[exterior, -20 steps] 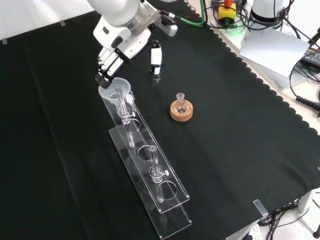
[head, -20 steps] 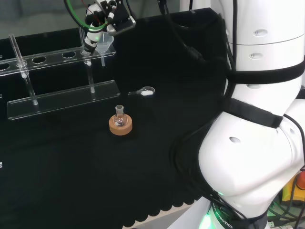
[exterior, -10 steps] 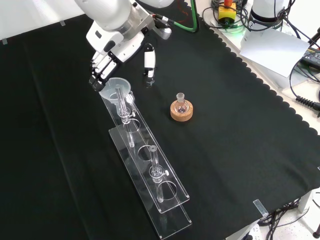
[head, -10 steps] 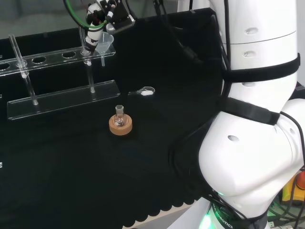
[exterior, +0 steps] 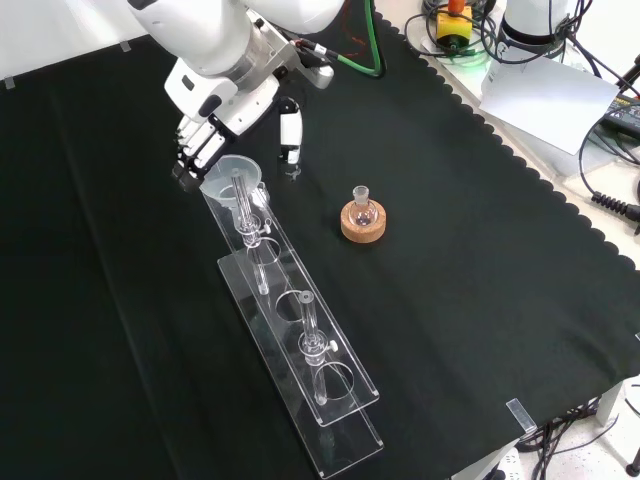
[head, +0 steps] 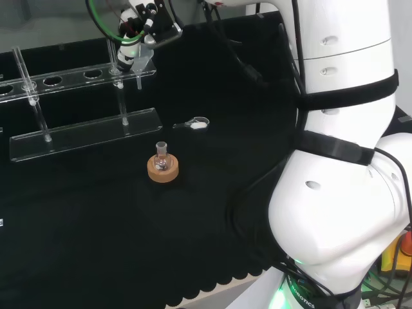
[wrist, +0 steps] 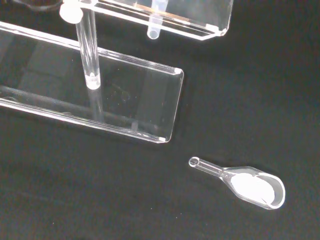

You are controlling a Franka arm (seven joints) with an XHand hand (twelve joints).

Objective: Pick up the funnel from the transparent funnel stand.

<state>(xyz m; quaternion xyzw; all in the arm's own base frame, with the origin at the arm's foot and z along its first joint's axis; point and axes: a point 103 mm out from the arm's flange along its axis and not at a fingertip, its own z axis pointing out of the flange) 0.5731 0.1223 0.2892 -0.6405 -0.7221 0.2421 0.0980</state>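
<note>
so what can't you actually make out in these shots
- Contact between hand and funnel: front view, fingers sit behind the rim, so touching or apart is unclear.
- Funnel in head view: the hand covers part of its rim.
- Small flask's contents: too small in both views.

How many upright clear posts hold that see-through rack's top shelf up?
2: one post beside the funnel under the hand, another post toward the rack's near end in the front view.
</note>
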